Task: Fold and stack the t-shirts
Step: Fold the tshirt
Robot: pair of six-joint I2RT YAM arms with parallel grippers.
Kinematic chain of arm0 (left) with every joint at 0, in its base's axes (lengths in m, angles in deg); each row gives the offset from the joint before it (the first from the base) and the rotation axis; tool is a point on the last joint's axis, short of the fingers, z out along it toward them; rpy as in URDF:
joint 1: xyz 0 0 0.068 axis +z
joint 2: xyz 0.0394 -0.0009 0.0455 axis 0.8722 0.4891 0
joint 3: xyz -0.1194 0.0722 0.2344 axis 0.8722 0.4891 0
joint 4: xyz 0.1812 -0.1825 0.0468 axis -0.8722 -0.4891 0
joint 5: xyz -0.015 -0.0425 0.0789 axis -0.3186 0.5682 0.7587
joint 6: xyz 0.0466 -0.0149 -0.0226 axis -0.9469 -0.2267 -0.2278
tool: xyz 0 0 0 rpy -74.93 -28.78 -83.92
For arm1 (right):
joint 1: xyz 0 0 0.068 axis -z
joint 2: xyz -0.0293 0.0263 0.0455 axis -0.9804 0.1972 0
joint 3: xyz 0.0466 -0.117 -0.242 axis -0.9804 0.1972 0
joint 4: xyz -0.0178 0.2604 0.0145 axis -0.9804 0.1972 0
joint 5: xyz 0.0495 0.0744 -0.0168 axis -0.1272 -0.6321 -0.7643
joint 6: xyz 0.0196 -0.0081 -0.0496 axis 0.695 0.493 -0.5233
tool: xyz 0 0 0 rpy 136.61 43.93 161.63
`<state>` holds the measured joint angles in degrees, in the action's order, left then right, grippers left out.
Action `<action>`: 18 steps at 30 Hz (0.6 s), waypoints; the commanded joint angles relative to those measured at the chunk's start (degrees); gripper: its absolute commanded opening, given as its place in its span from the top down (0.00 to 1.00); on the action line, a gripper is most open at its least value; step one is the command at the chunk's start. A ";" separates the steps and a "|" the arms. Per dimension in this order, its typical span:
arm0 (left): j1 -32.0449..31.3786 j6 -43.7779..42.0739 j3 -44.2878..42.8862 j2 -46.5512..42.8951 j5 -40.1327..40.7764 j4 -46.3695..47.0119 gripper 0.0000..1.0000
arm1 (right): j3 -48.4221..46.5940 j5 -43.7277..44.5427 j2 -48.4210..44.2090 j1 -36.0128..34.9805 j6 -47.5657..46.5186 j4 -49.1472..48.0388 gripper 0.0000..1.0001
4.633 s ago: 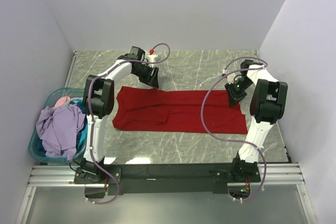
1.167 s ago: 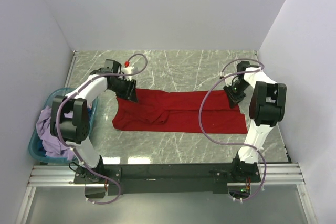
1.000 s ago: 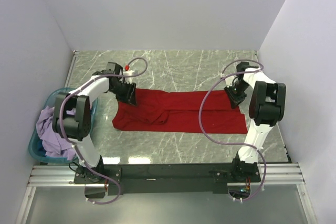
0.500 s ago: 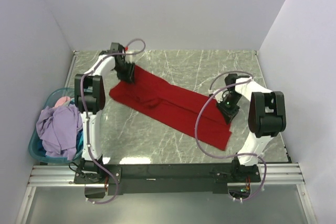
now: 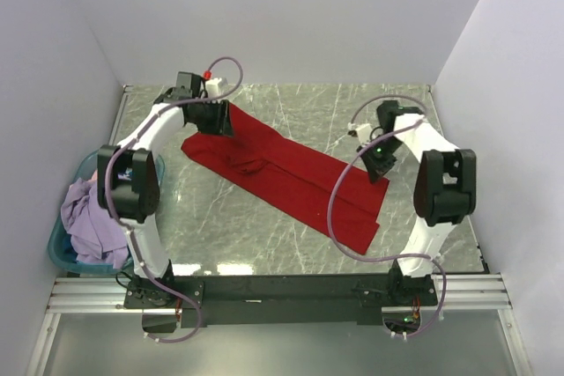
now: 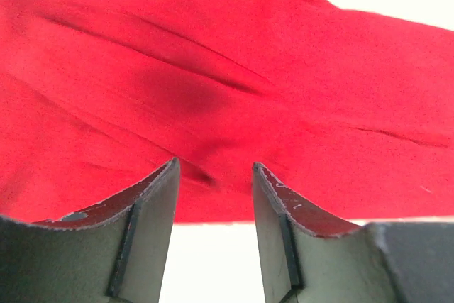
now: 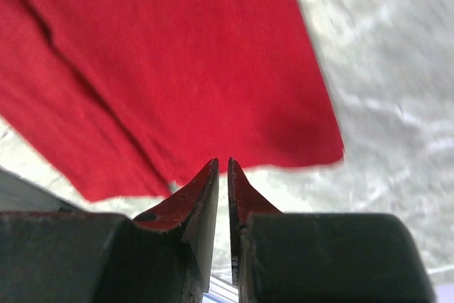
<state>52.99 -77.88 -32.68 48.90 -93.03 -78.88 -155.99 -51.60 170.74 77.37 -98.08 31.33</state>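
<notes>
Left gripper gapes at the red t-shirt, a creased band running upper left to lower right; right gripper hovers shut above its hem.

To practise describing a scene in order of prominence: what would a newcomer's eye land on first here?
A large red t-shirt lies spread diagonally across the marble table, from far left to near right. The left gripper is at its far-left end, the right gripper by its right edge. At the table's left edge, a teal basket holds a crumpled lavender shirt.
</notes>
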 commanded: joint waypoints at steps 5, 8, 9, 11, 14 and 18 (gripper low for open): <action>-1.59 8.57 11.09 -6.93 -1.19 5.19 0.51 | 4.18 8.90 3.64 -6.91 3.31 -6.52 0.84; -2.11 9.80 12.76 -7.37 0.21 4.84 0.51 | 6.73 11.10 3.73 -8.67 3.31 -7.31 0.85; -2.20 10.67 13.12 -7.29 0.65 4.75 0.51 | 7.86 11.46 3.64 -9.11 3.40 -7.23 0.84; -2.73 11.47 14.43 -7.20 2.14 4.48 0.52 | 9.54 12.07 3.29 -10.68 3.31 -6.96 0.85; -3.43 13.32 15.41 -6.68 6.80 5.10 0.52 | 14.72 12.78 1.27 -12.97 2.79 -6.17 0.85; -3.96 15.34 14.18 -4.22 11.20 5.36 0.52 | 23.07 8.77 -4.17 -20.17 1.56 -3.20 0.85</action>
<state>49.52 -65.21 -17.47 43.96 -86.37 -75.32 -138.22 -39.08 168.78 61.54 -95.68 24.44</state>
